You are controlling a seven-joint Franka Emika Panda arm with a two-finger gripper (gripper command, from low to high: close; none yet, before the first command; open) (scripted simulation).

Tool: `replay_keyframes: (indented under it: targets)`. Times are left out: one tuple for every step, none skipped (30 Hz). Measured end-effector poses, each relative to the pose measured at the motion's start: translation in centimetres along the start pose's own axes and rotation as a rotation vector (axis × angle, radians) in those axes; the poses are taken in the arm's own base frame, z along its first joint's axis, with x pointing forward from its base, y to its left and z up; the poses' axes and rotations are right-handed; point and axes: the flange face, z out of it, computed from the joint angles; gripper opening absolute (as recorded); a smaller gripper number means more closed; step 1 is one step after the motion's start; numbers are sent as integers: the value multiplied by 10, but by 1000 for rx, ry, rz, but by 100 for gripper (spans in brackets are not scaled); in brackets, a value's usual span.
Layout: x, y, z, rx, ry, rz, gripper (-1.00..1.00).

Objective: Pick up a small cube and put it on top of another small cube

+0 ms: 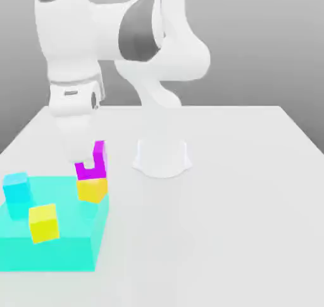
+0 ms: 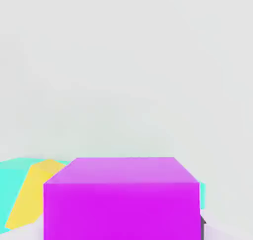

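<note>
I hold the magenta cube (image 1: 93, 164) pinched in the hand (image 1: 88, 168), directly above the golden cube (image 1: 92, 190), at 3 o'clock from the cyan cube (image 1: 16, 188). I should lower straight, square the edges, then release.

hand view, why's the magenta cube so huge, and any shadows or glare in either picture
Hand view: the magenta cube sits right at the lens, so it looms; flat colour, no glare. Exterior view: even lighting, only faint soft shading on the table near the arm's base.
</note>
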Motion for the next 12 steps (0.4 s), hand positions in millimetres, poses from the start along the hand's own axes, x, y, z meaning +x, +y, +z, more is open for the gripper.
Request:
replay_keyframes:
  targets:
    - [-6, -7, -4, -10, -20, -33, -100]
    - [-14, -13, -4, -10, -22, -31, -100]
    - [-19, -16, 1, -9, -20, -24, -100]
    - [-21, -17, 9, -9, -19, -21, -100]
    - [-22, -17, 19, -9, -18, -20, -100]
    - [-23, -17, 29, -8, -18, -19, -100]
    - [-24, -17, 40, -8, -17, -19, -100]
    - [-24, -18, 51, -8, -17, -19, -100]
    - [-24, -19, 59, -8, -17, -19, 100]
    - [-24, -19, 59, -8, -17, -19, 100]
    - [-24, -19, 59, -8, -17, -19, 100]
    - [-24, -19, 59, -8, -17, -19, 100]
